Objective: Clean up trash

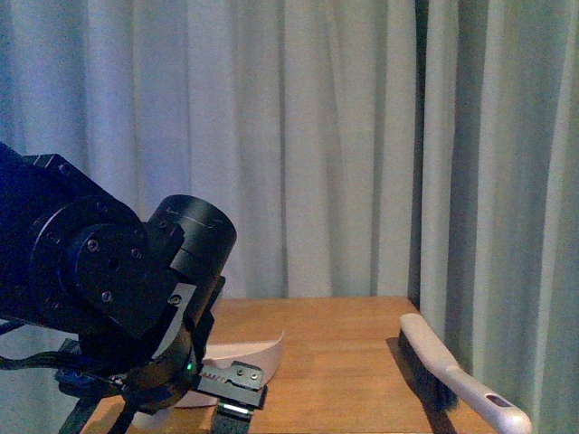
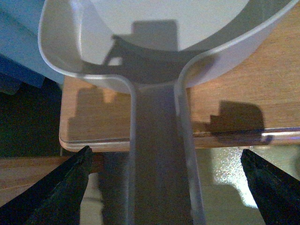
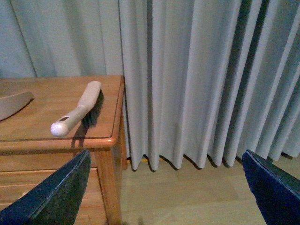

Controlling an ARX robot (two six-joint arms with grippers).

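Pale curtains back a wooden table. Lower left, the left gripper straddles the dustpan handle, jaws wide, likely ready to grasp. The right gripper gapes empty. No trash in view.

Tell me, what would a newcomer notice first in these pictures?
The bulky black left arm fills the lower left of the front view, before pale curtains. Its open left gripper straddles the handle of a pale dustpan on the wooden table. A long-handled brush lies along the table's right edge.
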